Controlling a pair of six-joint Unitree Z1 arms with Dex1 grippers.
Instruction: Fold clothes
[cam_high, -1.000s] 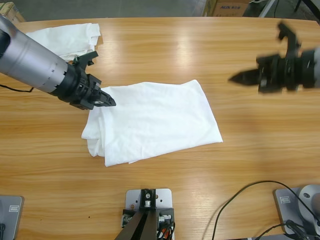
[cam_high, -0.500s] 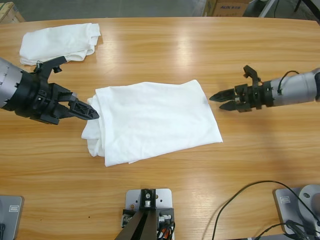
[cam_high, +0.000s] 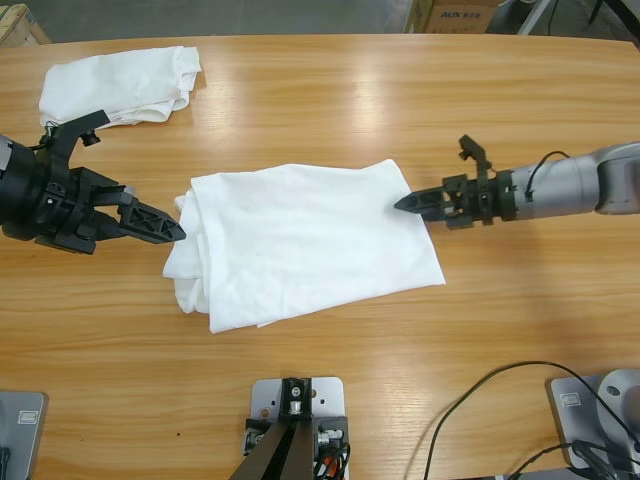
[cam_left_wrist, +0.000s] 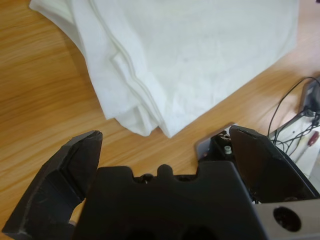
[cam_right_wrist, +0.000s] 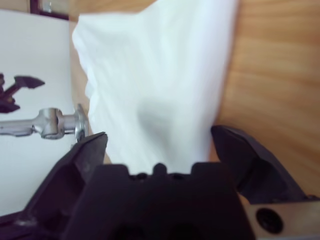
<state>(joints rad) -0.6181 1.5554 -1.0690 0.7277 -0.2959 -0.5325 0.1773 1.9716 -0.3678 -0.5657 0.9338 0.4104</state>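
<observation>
On wooden table (cam_high: 330, 90), folded white T-shirt (cam_high: 305, 240), white bundle (cam_high: 120, 80) far corner, left tool (cam_high: 172, 230) and right tool (cam_high: 415, 203) open, empty.

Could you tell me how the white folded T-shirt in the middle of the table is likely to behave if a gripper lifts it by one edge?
The thin white folded T-shirt would probably droop limply, since its edges already lie rumpled. Its stacked layers look loose, so they may well slide apart and unfold.

Bright overhead light, glare streaks on table (cam_high: 330, 110), right wrist view blurred
</observation>
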